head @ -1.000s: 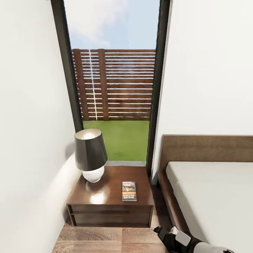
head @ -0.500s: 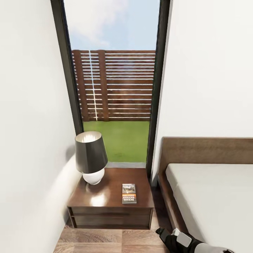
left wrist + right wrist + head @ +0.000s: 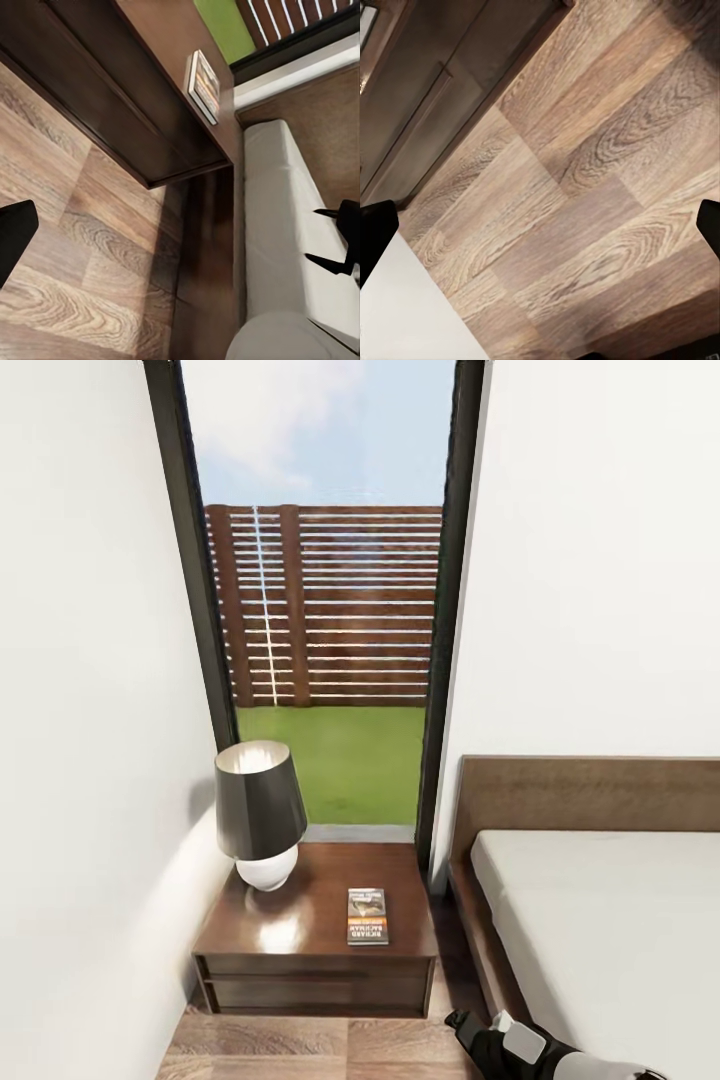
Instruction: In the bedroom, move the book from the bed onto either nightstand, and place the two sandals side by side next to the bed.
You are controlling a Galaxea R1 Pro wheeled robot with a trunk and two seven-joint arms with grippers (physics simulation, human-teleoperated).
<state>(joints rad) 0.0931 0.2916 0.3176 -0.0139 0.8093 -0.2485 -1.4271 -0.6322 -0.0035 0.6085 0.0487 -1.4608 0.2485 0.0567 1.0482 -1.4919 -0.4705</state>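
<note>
Dark-brown wooden nightstand [image 3: 315, 945] on wood-plank floor [image 3: 300, 1050].
On top: small dark-cover paperback book [image 3: 367, 916], black-shaded white-base lamp [image 3: 260, 815]; apart.

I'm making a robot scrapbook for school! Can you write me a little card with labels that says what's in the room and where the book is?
room: white walls, wood-plank floor, tall black-framed window onto grass and a slatted fence
nightstand: dark brown, one drawer, between the left wall and the bed
lamp: black shade, round white base, on the nightstand's back left
book: lying flat on the nightstand, near its front right
bed: grey mattress, brown headboard, nothing on the part shown
right gripper: fingers wide apart, over bare floor, holding nothing
</note>
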